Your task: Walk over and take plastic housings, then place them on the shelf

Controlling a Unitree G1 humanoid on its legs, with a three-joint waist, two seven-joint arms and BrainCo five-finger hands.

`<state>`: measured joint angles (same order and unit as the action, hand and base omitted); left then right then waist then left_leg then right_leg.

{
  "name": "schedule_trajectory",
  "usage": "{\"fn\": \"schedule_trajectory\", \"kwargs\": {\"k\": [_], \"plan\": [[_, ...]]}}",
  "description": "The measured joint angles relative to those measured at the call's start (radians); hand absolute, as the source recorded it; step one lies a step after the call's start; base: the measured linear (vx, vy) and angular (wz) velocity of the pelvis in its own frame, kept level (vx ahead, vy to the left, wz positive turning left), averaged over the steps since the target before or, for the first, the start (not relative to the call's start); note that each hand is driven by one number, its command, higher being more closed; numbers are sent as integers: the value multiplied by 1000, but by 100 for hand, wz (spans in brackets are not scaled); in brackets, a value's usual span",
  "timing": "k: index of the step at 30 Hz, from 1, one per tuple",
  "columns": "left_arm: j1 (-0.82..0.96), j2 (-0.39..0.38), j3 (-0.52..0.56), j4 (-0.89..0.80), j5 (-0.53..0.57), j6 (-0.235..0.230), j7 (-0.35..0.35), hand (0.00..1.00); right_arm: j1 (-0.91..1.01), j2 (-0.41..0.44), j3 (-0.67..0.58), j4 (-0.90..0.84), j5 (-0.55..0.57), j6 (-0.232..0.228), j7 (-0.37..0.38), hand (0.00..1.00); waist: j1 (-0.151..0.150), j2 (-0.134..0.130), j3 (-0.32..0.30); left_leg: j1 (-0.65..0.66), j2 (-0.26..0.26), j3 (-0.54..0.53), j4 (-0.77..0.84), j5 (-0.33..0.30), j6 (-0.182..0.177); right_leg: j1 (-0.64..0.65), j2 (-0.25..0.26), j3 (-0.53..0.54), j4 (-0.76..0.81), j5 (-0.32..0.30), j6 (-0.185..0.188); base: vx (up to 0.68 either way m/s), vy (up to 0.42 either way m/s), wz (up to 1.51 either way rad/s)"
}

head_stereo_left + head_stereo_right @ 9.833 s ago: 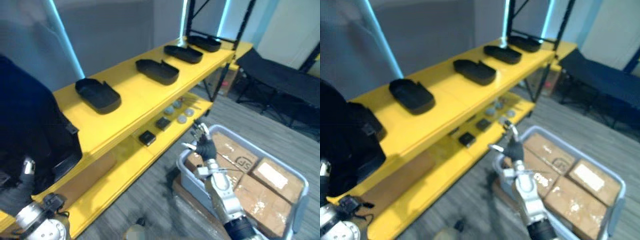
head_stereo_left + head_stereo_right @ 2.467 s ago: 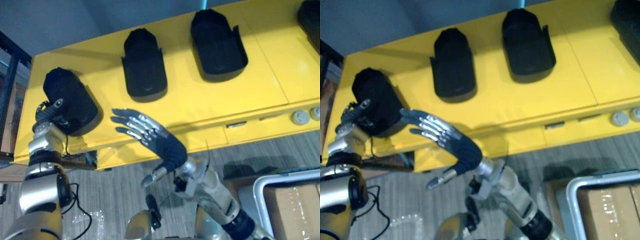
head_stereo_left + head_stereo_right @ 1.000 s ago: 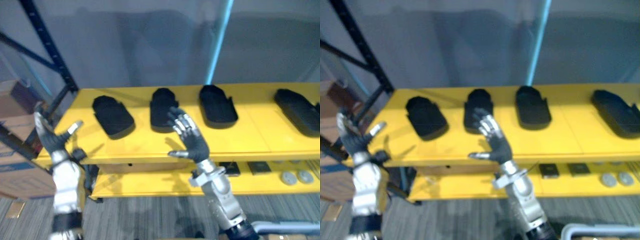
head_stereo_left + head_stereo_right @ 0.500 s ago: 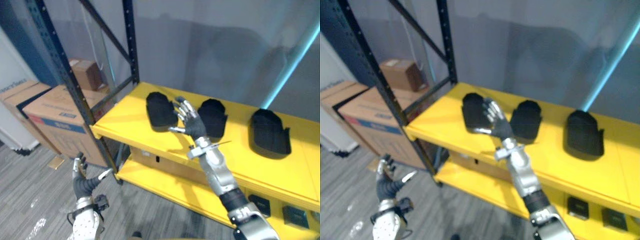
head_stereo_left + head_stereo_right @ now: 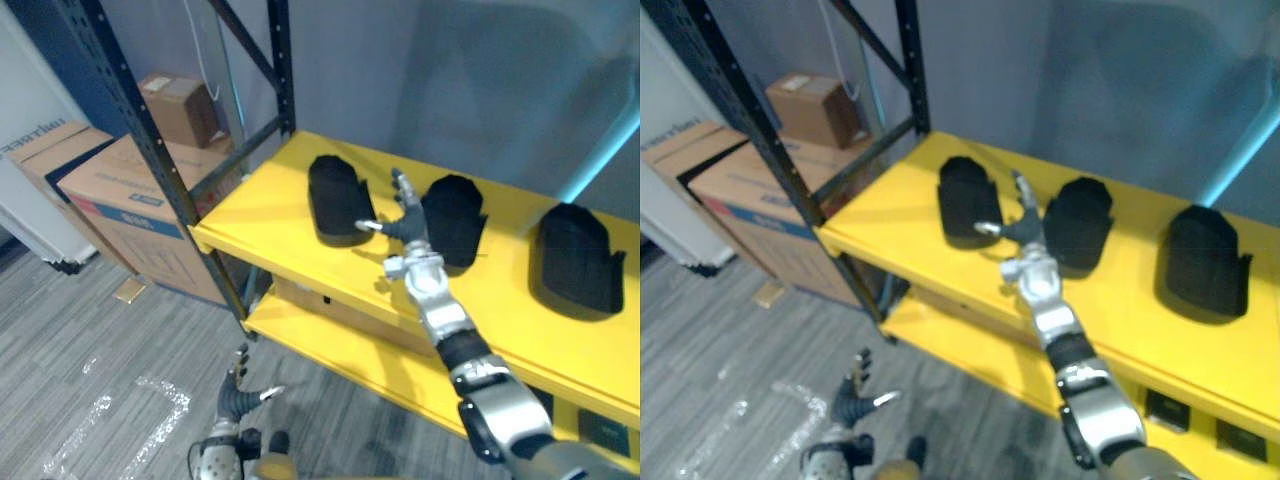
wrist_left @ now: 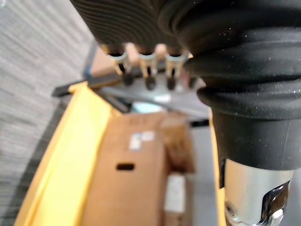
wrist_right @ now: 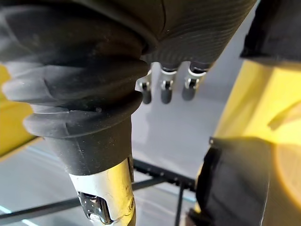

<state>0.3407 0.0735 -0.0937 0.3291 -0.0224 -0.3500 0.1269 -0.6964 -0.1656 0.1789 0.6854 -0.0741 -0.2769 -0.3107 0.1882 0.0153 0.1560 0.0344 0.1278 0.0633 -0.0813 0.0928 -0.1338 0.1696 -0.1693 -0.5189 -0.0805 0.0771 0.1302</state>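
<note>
1. Far left, cardboard boxes sit on the floor beside the rack.
2. My left hand hangs low above the floor, fingers spread loose, holding nothing.
3. The yellow shelf carries three black plastic housings. The first housing lies nearest its left end.
4. My right hand is raised between the first housing and the second housing, fingers straight, thumb out, empty.
5. The third housing lies farthest right.
</note>
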Motion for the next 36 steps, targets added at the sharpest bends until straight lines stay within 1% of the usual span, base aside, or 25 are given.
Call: {"fn": "schedule_trajectory", "kwargs": {"k": [1, 3, 5, 7, 8, 10, 13, 15, 16, 19, 24, 29, 31, 36], "plan": [[-2, 0, -7, 14, -26, 2, -20, 0, -8, -6, 0, 0, -1, 0, -10, 0, -2, 2, 6, 0, 1, 0, 0, 0, 0, 0, 1, 0, 0, 0, 0, 0, 0, 0], [-1, 0, -18, 33, -55, 2, -39, 0, -17, -18, -1, 2, 2, 1, -15, 0, -2, 3, 14, 0, 3, 0, 0, 0, 0, -1, 4, 0, 0, 0, 0, 0, 0, 0], [2, 1, -37, 54, -76, 4, -60, 0, -21, -22, -1, 2, 3, 6, -1, 0, -2, 3, 14, 0, 4, 0, 0, 0, 0, -1, 4, 0, 0, 0, 0, 0, 0, 0], [7, 0, -57, 55, -100, 21, -81, 0, -26, -23, 0, 9, 11, 23, 48, 0, -1, 5, 15, 1, 5, 0, 0, 0, 0, -1, 5, 1, 0, 0, 0, 0, 0, 0], [7, 0, -62, 55, -104, 24, -87, 0, -26, -23, 0, 12, 13, 26, 59, 0, 0, 5, 15, 1, 5, 0, 0, 0, 0, -1, 5, 1, 0, 0, 0, 0, 0, 0], [6, 0, -79, 56, -126, 26, -99, 0, -35, -23, 4, 43, 22, 58, 105, 0, 3, 5, 15, 2, 6, 0, 0, 0, 0, 0, 5, 1, 0, 0, 0, 0, 0, 0], [6, 0, -88, 64, -127, 30, -102, 0, -48, -25, 11, 84, 29, 92, 144, 0, 8, 8, 17, 5, 6, 0, 0, 0, 0, 3, 5, 1, 0, -1, -1, 0, 0, 0], [2, 0, -88, 85, -127, 35, -101, 0, -68, -30, 31, 103, 39, 107, 167, 0, 9, 16, 28, 12, 7, 1, 0, 0, 0, 9, 5, 2, 0, -1, -1, 0, 0, 0], [4, 0, -89, 86, -127, 46, -101, 0, -78, -33, 32, 114, 44, 110, 182, 0, 12, 20, 32, 13, 7, 1, 0, 0, 0, 10, 6, 2, 0, -2, -1, 0, 0, 0], [8, 2, -111, 86, -128, 56, -100, 0, -90, -37, 33, 131, 54, 129, 201, 0, 18, 25, 36, 13, 8, 0, 0, 0, 0, 10, 6, 0, 0, -2, -2, 0, 0, 0], [9, -2, -129, 86, -130, 68, -98, 0, -116, -38, 49, 161, 55, 167, 202, 0, 19, 26, 54, 13, 7, 0, 0, 0, 0, 11, 6, -1, 0, -3, -2, 0, 0, 0], [10, -1, -130, 86, -134, 69, -88, 0, -117, -39, 49, 202, 46, 178, 195, 0, 20, 29, 59, 12, 6, 0, 0, 0, 0, 11, 4, -1, 1, -4, -1, 0, 0, 0], [8, -2, -149, 86, -136, 69, -86, 0, -134, -44, 49, 206, 25, 191, 187, 0, 18, 44, 72, 16, 6, -2, 0, 0, 0, 4, -3, -2, 29, -21, 1, 0, 0, 0], [9, -2, -160, 86, -137, 70, -84, 0, -156, -51, 49, 228, 20, 195, 181, 0, 21, 46, 74, 14, 6, -4, 0, 0, 0, -10, -12, -3, 65, -43, 3, -1, 1, 1]]}}
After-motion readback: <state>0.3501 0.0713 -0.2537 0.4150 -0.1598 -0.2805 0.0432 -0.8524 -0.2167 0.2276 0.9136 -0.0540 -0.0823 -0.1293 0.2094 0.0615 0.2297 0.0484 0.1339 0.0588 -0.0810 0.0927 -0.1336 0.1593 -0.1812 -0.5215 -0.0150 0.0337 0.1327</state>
